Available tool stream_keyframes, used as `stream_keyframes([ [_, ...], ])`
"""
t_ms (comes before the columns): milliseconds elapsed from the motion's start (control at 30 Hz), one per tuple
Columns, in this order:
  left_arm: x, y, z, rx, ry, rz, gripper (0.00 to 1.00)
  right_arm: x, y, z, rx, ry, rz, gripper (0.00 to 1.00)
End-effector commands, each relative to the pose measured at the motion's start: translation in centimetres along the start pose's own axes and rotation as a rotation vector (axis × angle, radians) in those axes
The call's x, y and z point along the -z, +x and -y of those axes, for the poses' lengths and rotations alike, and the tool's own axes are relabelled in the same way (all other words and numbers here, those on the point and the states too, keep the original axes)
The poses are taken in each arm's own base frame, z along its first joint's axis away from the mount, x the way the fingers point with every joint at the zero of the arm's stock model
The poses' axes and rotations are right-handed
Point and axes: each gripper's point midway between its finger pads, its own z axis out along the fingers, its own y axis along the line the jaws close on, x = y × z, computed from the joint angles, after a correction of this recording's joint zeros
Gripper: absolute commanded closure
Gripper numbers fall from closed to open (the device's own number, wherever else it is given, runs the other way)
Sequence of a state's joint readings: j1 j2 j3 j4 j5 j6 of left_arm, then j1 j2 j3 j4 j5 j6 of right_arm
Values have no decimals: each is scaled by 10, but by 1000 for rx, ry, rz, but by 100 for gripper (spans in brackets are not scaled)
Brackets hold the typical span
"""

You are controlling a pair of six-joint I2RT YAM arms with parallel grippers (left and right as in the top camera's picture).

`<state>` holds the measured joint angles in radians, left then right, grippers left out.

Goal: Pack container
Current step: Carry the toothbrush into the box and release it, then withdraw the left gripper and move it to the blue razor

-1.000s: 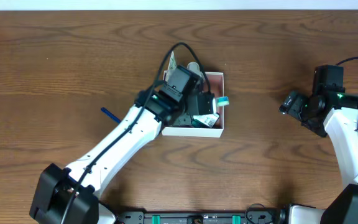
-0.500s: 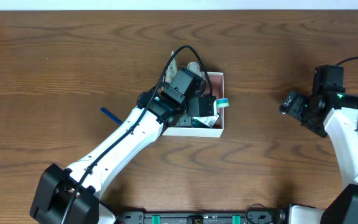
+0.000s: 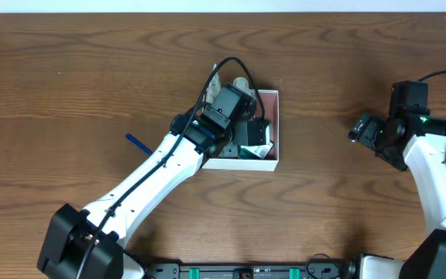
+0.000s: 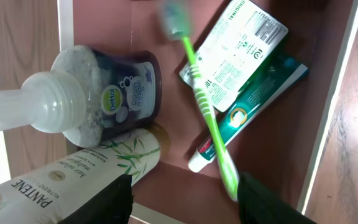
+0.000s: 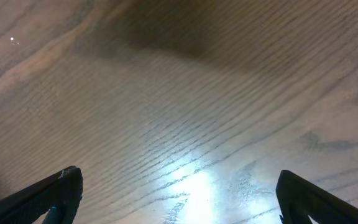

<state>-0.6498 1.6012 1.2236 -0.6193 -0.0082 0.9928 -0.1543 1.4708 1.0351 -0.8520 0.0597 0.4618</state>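
The container [image 3: 276, 116], a white-walled box with a pink floor [image 4: 278, 130], sits mid-table. My left gripper [image 3: 248, 130] hangs over it, open [image 4: 184, 190], with nothing between its fingers. A green toothbrush [image 4: 207, 115], blurred, lies slanted across a white toothpaste box [image 4: 238, 46] and a teal tube [image 4: 257, 93] inside the container, its handle end close to my right-hand finger [image 4: 260, 202]. A dark Dettol pump bottle [image 4: 114, 93] and a Pantene bottle [image 4: 73, 183] fill the other side. My right gripper [image 3: 360, 129] stands open [image 5: 179, 202] over bare wood, far right.
A small blue object [image 3: 137, 142] lies on the table left of my left arm. The left arm covers most of the container from above. Bare brown wood surrounds the container on all sides.
My left gripper has opened and let go of the green toothbrush. Its teal head no longer sticks out over the container's right wall. The right arm has not moved.
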Motion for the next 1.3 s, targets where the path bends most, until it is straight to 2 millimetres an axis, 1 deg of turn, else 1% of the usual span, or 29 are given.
stream_keyframes([
  [0, -2, 4, -7, 8, -22, -28, 45, 2, -5, 1, 5, 2, 11, 1],
  [100, 3, 6, -15, 29, -67, -41, 45, 2, -5, 1, 5, 1, 11, 1],
  [167, 14, -1, -21, 65, -104, -10, 45, 2, -5, 1, 5, 1, 11, 1],
  [233, 30, -10, -25, 96, -141, 33, 45, 2, -5, 1, 5, 2, 11, 1],
  [333, 64, -29, -29, 161, -204, 128, 45, 2, -5, 1, 5, 1, 11, 1],
  [400, 92, -40, -28, 213, -237, 200, 45, 2, -5, 1, 5, 1, 11, 1],
  [433, 108, -45, -26, 260, -248, 241, 45, 2, -5, 1, 5, 1, 11, 1],
  [500, 137, -48, -23, 383, -262, 317, 45, 2, -5, 1, 5, 1, 11, 1],
  [533, 149, -46, -22, 441, -266, 344, 45, 2, -5, 1, 5, 2, 11, 1],
  [600, 174, -35, -22, 566, -285, 384, 45, 2, -5, 1, 5, 1, 11, 1],
  [667, 192, -12, -28, 715, -344, 383, 45, 2, -5, 1, 5, 1, 11, 1],
  [733, 205, 21, -37, 882, -428, 346, 45, 2, -5, 1, 5, 1, 11, 1],
  [800, 209, 56, -44, 1066, -506, 288, 37, 2, -5, 1, 5, 1, 11, 1],
  [833, 209, 76, -46, 1186, -538, 253, 34, 2, -5, 1, 5, 1, 11, 1],
  [933, 199, 124, -44, 1494, -572, 165, 6, 2, -5, 1, 5, 1, 11, 1],
  [967, 193, 137, -42, 1579, -567, 135, 2, 2, -5, 1, 5, 2, 11, 1],
  [1000, 186, 145, -41, 1644, -547, 114, 2, 2, -5, 1, 5, 1, 11, 1],
  [1067, 174, 152, -39, 1703, -488, 88, 2, 2, -5, 1, 5, 2, 11, 1],
  [1167, 154, 154, -39, 1734, -416, 43, 2, 2, -5, 1, 5, 1, 11, 1],
  [1267, 133, 163, -35, 1732, -399, -49, 0, 2, -5, 1, 5, 2, 11, 1],
])
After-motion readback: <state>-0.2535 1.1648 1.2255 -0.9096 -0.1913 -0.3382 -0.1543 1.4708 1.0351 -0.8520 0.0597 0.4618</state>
